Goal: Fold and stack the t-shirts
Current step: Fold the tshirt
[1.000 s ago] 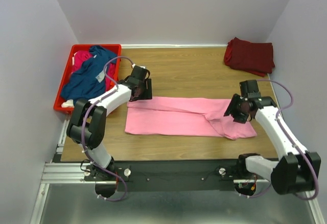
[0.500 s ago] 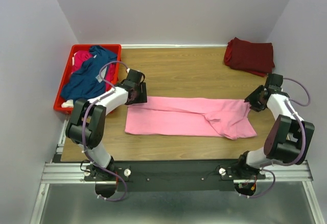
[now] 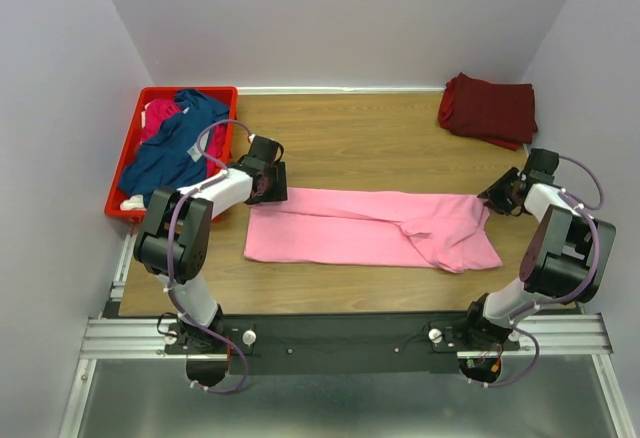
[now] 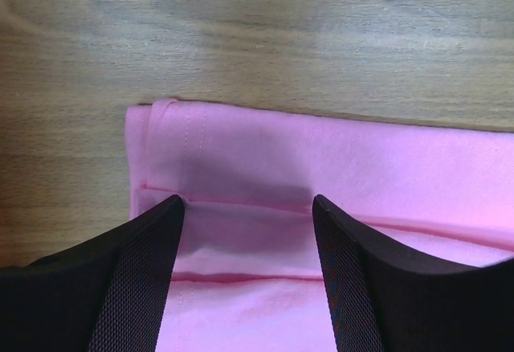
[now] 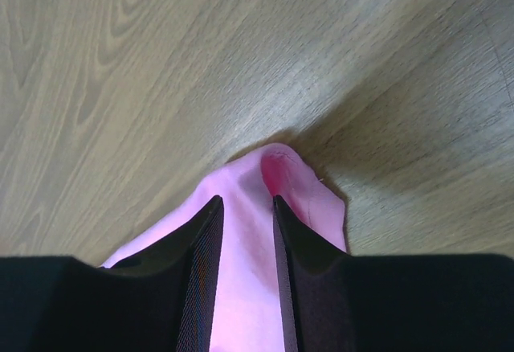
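One pink t-shirt (image 3: pixel 350 228), folded into a long band, lies near the counter's (image 3: pixel 380 138) near edge.

Left wrist: left end effector (image 4: pixel 247 203) wide, straddling the shirt's end.

Right wrist: right end effector (image 5: pixel 247 201) narrow around a corner; clamping cannot be confirmed.

Next: grip both ends, then fold crosswise.

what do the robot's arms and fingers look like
Both arms match: the left arm and right arm have white links between bulky black joints, each with a thin purple cable looping alongside. The left fingers and right fingers are black, tapered blades with a woven-textured inner face.
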### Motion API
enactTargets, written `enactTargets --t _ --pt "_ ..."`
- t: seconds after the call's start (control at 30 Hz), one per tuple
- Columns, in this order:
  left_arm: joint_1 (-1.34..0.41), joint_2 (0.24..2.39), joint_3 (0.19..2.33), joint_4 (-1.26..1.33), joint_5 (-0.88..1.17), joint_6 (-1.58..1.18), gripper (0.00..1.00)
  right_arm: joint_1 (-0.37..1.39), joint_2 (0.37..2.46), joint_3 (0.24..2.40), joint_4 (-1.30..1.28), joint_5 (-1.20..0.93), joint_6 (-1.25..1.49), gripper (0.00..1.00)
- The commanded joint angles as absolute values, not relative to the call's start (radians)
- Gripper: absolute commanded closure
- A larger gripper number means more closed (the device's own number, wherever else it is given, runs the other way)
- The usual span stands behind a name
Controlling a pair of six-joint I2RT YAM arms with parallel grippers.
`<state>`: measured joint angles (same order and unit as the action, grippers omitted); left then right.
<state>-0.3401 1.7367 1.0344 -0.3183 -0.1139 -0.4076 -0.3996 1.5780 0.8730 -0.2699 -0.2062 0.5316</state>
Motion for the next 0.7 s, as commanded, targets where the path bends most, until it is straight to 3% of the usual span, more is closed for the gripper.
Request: enactTargets --t 0.0,0.3,0.43,0.67 --pt "-0.331 1.775 1.039 -0.314 -0.087 -0.396 0.27 -0.405 1.588 0.842 -0.233 -0.232 0.515 0.62" --pt "-0.330 1.772 1.032 -0.314 -0.089 -0.393 0.26 -0.407 1.532 0.799 -0.233 -0.129 0.500 0.62" --pt "-0.328 1.772 1.032 -0.314 -0.089 -0.391 0.27 -0.407 1.554 0.808 -0.230 -0.193 0.482 0.63" --pt "-0.330 1.769 1.031 -0.316 -0.089 -0.394 0.27 -0.407 1.582 0.815 -0.199 -0.262 0.480 0.78"
